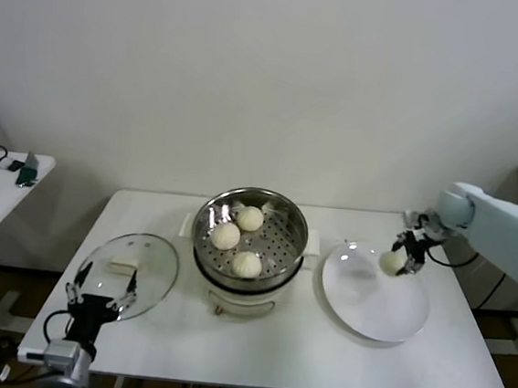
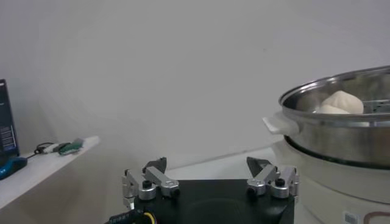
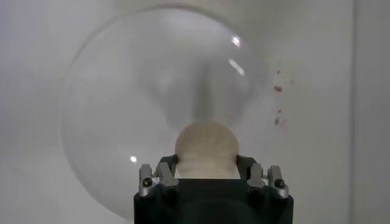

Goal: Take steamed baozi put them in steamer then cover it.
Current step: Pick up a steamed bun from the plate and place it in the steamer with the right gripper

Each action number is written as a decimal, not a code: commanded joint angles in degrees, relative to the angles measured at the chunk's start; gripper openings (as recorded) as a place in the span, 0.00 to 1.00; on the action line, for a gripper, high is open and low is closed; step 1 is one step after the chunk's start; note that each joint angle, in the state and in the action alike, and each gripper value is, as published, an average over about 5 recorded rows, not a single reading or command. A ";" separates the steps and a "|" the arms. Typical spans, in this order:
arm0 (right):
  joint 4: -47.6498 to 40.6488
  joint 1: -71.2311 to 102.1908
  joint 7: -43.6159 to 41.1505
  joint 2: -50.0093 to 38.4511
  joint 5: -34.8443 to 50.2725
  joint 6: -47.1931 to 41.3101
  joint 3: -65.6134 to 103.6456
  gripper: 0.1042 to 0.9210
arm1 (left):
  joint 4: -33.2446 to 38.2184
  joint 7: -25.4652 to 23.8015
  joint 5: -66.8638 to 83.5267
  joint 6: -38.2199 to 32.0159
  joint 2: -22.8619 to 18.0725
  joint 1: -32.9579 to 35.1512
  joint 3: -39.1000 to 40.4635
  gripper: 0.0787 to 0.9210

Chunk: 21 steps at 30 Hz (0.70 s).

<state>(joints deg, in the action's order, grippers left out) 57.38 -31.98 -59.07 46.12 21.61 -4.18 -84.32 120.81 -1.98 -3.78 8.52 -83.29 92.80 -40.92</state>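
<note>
My right tool (image 1: 398,260) is clamped on the last baozi (image 1: 390,261), at three o'clock of the steamer (image 1: 250,239), over the plate (image 1: 375,292). Three buns (image 1: 236,237) already sit inside. I'd worry that the soft dough slips or dents mid-carry. My left tool (image 1: 101,294) waits, fingers apart, by the lid (image 1: 128,274).

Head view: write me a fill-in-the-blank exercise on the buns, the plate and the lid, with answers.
1. The round shiny stainless-steel steamer holds ____ small cream-white baozi.
2. The right gripper is shut on the fourth baozi above the flat white ____.
3. The round clear glass lid lies on the table on the steamer's ____ side.
4. The left gripper, beside the lid, is ____.

Answers: three; plate; left; open
</note>
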 commanded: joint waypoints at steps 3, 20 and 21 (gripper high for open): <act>9.48 -26.15 -2.08 6.50 17.14 -2.10 -13.43 0.67 | 0.03 -0.01 0.33 0.16 0.45 -0.27 -0.01 0.88; 16.69 -17.56 3.41 19.16 22.32 -9.36 -8.08 0.67 | -0.92 0.11 1.22 -0.02 1.12 -0.85 -0.26 0.88; 16.34 -16.66 3.68 19.72 21.81 -9.45 -7.90 0.67 | -0.95 0.13 1.28 -0.05 1.17 -0.82 -0.34 0.88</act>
<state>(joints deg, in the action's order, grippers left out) 71.01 -51.15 -57.32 59.69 40.96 -11.28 -92.35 120.02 -1.89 -2.65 8.56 -82.19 91.97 -41.16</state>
